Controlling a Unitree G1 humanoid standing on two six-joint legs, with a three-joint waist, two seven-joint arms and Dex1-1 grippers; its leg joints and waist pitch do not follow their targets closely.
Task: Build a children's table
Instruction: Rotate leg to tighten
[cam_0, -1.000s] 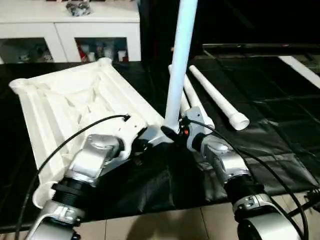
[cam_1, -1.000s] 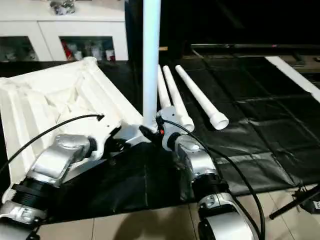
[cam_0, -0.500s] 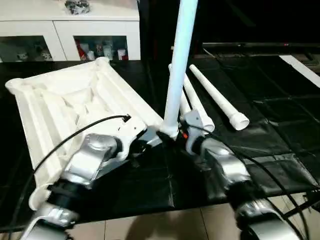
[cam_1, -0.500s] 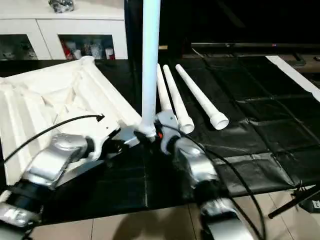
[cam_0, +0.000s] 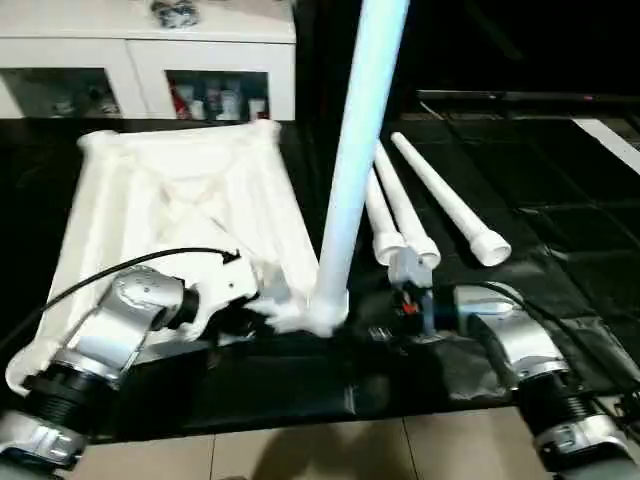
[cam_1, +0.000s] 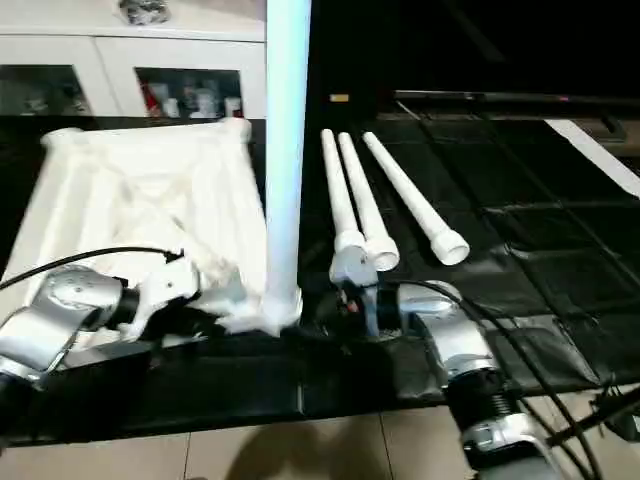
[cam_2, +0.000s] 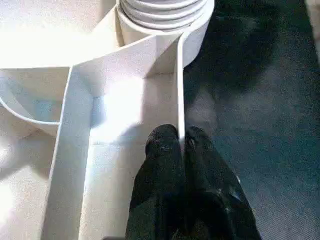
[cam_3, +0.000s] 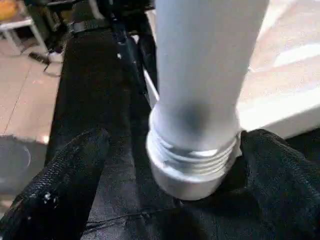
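Observation:
The white table top (cam_0: 170, 200) lies upside down on the left, ribbed underside up. One white leg (cam_0: 350, 160) stands upright in its near right corner socket (cam_0: 325, 315). My left gripper (cam_0: 262, 300) is shut on the thin rim wall (cam_2: 179, 90) of the top, just short of that socket (cam_2: 162, 20). My right gripper (cam_3: 177, 142) is open, one black finger (cam_3: 75, 170) on each side of the leg's threaded base (cam_3: 192, 160), with gaps on both sides. Three more legs (cam_0: 440, 195) lie side by side on the mat to the right.
A black mat (cam_0: 560, 200) covers the work table under everything; pale tiles (cam_0: 300, 450) show beyond its near edge. A white cabinet with glass doors (cam_0: 150, 60) stands at the back left. Black cables run along both forearms.
The camera has shifted. The table top has swung round with the leg, its legged corner now nearer me. My right gripper has opened around the leg.

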